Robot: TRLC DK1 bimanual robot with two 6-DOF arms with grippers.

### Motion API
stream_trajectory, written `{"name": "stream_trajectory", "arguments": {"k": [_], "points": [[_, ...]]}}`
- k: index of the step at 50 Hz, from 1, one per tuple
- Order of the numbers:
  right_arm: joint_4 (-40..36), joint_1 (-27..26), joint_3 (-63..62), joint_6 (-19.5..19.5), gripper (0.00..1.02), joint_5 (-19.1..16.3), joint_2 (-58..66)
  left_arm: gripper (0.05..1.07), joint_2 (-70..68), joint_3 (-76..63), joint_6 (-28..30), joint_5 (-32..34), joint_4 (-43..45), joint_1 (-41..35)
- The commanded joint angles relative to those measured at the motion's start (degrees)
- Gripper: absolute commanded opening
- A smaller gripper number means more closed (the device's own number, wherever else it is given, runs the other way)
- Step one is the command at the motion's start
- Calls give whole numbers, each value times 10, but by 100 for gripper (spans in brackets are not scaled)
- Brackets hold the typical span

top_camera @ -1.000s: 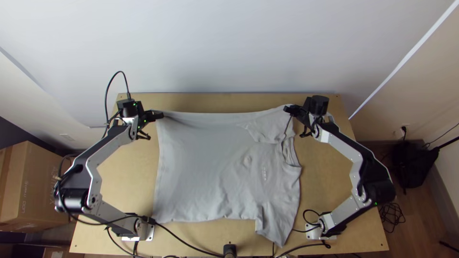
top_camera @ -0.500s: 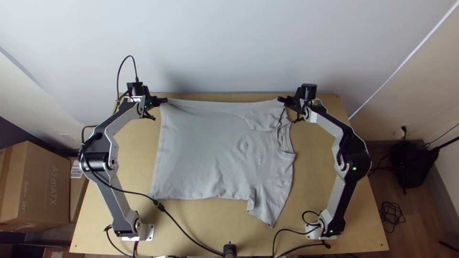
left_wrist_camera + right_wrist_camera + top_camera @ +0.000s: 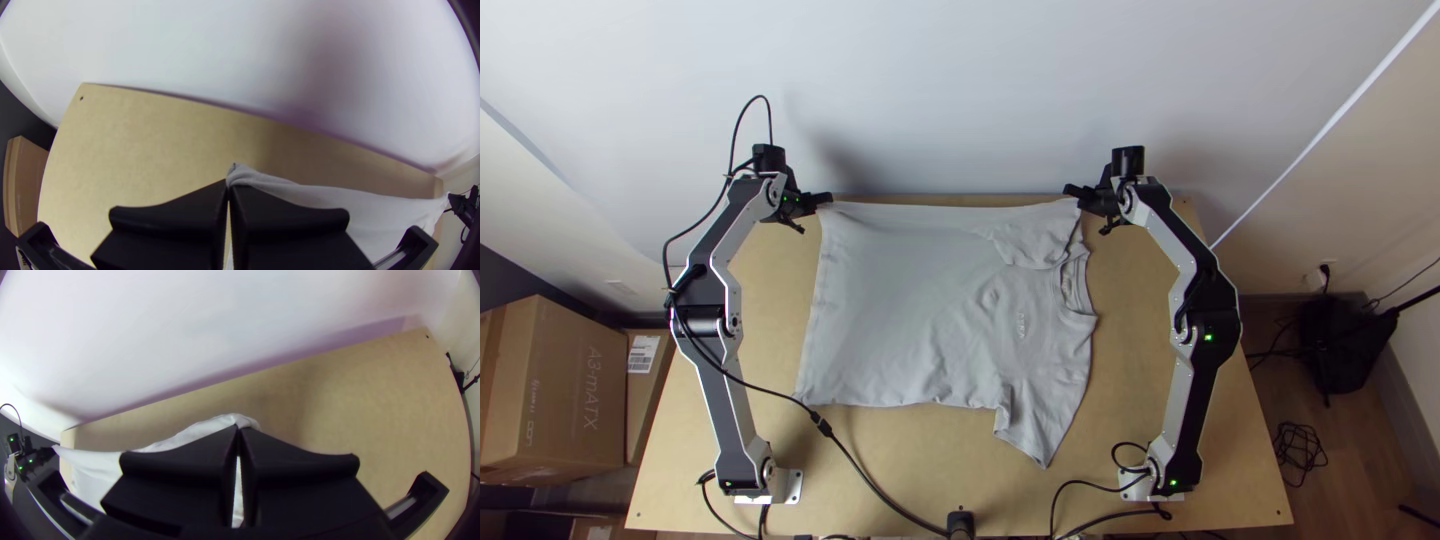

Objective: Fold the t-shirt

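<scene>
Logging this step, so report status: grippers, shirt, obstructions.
Left gripper and right gripper shut on the t-shirt's far corners. Shirt spread sideways, not folded in half. Nothing seen blocking it.

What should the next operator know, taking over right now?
Left gripper: shut on the t-shirt at its far hem corner.
Right gripper: shut on the far edge, shoulder end.
T-shirt: mostly spread on the table, collar toward the right arm, near sleeve sticking out.
Done: both grips set, far edge stretched between them.
To do: the main folds; probably bring the far edge over toward the bases first.
</scene>
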Motion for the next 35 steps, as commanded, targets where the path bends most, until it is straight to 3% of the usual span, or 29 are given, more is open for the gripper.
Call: {"name": "stream_trajectory", "arguments": {"k": [1, 8, 35], "points": [[-35, -9, 14, -5, 2, 8, -6, 8, -19, 11, -15, 2, -49, 4], [-54, -2, -17, -17, 2, 8, -36, 8, -44, -24, -17, 13, -81, 5], [-39, 16, -202, -22, 2, 8, -196, 8, -201, -285, -17, 14, 64, 4]]}}
